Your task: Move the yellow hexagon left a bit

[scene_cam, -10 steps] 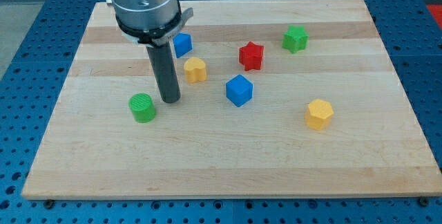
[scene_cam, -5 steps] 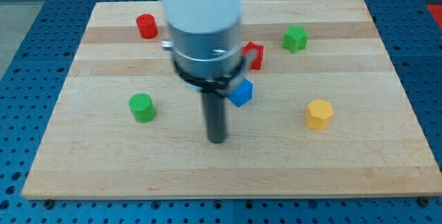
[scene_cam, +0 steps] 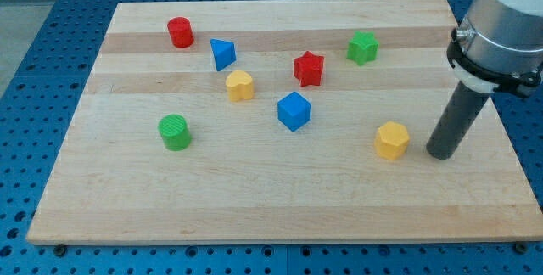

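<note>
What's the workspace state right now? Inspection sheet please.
Surface: wooden board on blue perforated table.
Job's things: yellow hexagon, lower right; my tip just to its right, small gap.
Clutter: red cylinder, blue triangle, yellow heart-like block, red star, green block, blue cube, green cylinder.
Grippers: none, rod only.
Cables: nothing seen.
Surroundings: nothing seen.
</note>
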Controlling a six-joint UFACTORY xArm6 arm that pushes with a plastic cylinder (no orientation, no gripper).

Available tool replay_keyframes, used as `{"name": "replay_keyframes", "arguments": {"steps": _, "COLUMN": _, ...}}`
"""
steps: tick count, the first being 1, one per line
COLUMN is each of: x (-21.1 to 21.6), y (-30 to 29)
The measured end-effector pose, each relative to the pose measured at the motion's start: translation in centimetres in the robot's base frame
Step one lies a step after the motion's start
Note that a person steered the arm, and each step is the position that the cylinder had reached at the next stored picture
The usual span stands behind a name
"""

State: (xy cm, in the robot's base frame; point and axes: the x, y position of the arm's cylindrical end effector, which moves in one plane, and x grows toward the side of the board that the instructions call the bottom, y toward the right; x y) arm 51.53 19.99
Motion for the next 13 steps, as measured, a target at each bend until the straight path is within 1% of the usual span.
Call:
{"name": "replay_keyframes", "arguments": {"steps": 2, "x": -1.6, "y": 0.0}}
{"name": "replay_keyframes", "arguments": {"steps": 3, "x": -1.6, "y": -0.1}}
{"name": "replay_keyframes", "arguments": {"steps": 6, "x": -1.1, "y": -6.5}}
{"name": "replay_keyframes", "arguments": {"steps": 7, "x": -1.1, "y": -7.4}}
{"name": "replay_keyframes", "arguments": {"steps": 12, "x": -1.1, "y": -9.3}}
{"name": "replay_keyframes", "arguments": {"steps": 13, "x": -1.7, "y": -9.2}}
